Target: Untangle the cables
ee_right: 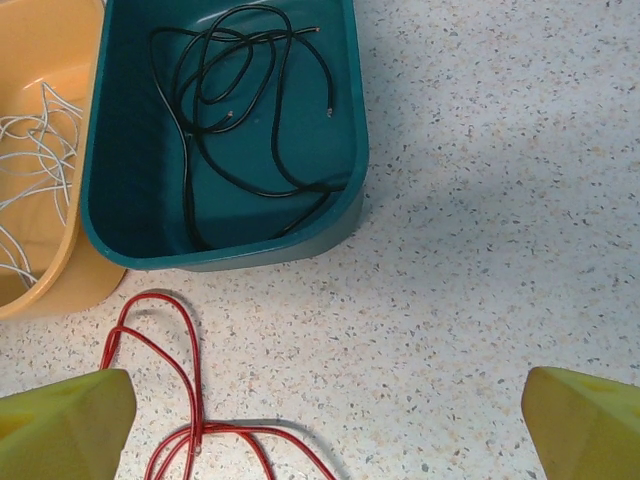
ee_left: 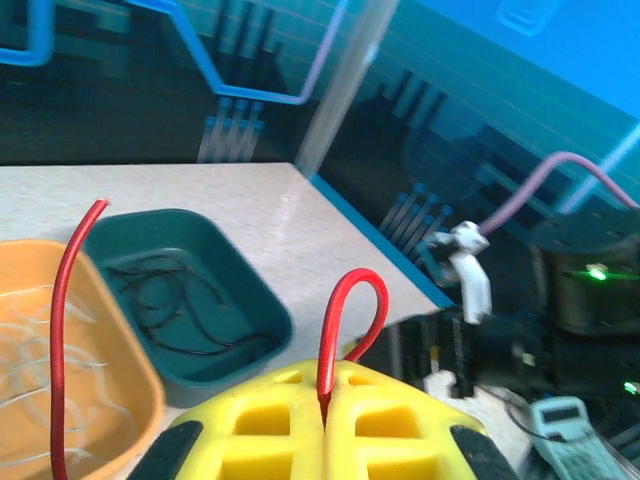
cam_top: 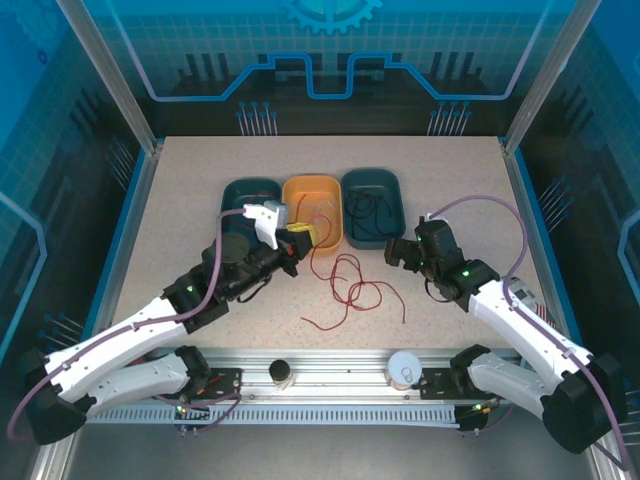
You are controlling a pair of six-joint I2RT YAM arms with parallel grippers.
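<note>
The left end effector point(cam_top: 296, 243) sits at the near edge of the orange bin point(cam_top: 312, 186). Its yellow fingers point(ee_left: 270, 425) are pressed together on a red cable point(ee_left: 345, 300), which loops up out of the seam between them. In the left wrist view another stretch of red wire rises over the orange bin's near side. The other red cables point(cam_top: 350, 285) lie in loose curls on the table point(cam_top: 180, 200) just in front of the orange bin. Whitish cables point(ee_right: 35, 160) lie inside the orange bin. The teal bin point(ee_right: 250, 255) against the orange bin's right side holds the black cables point(ee_right: 240, 110), loosely coiled. A second teal bin point(cam_top: 250, 190) stands just beside the orange bin's left side. The right end effector point(cam_top: 400, 252) hovers to the right of the orange bin and nearer the arms. Its fingers are spread wide and grip nothing, with bare table and a curl of red wire below them.
</note>
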